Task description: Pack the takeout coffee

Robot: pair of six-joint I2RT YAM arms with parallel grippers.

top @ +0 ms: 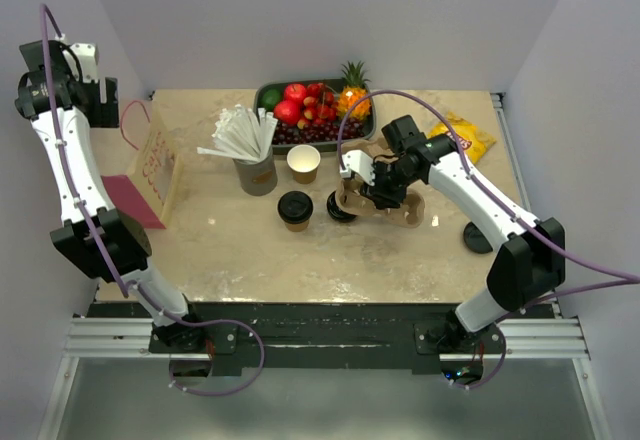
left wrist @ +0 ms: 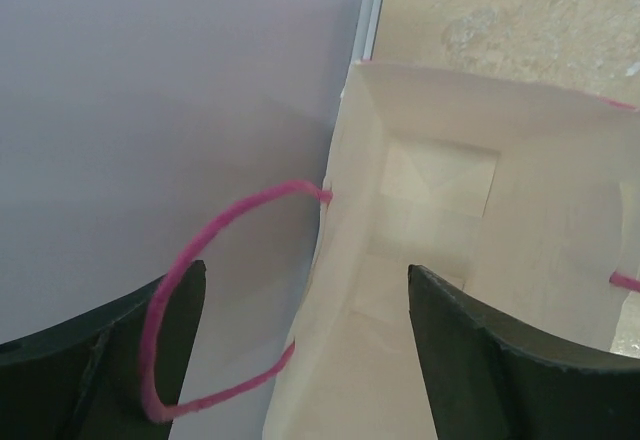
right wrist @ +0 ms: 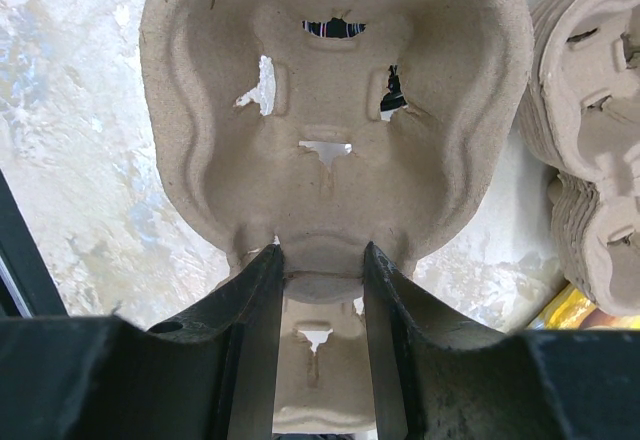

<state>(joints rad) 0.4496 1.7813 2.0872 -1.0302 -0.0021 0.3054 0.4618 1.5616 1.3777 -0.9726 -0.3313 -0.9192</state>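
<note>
Right fingers [right wrist: 250, 340]: pinching pulp cup carrier [right wrist: 330, 110] at its narrow waist. Left fingers [left wrist: 480, 360]: spread, empty, above paper bag [left wrist: 440, 200]. Risk: carrier pivots, toppling takeout coffee [top: 295, 208] nearby left.

Takeout coffee [top: 295, 207] before straw cup [top: 257, 172]; carrier [top: 408, 217] right; bag [top: 160, 172] far left.

No text, label or number can be read in any of the 3 views. In the top view, red marks run across the side of the bag [top: 160, 170] at the left of the frame, but they are too small to tell as letters. The yellow snack packet [top: 468, 136] at upper right carries print that is just as illegible.
</note>
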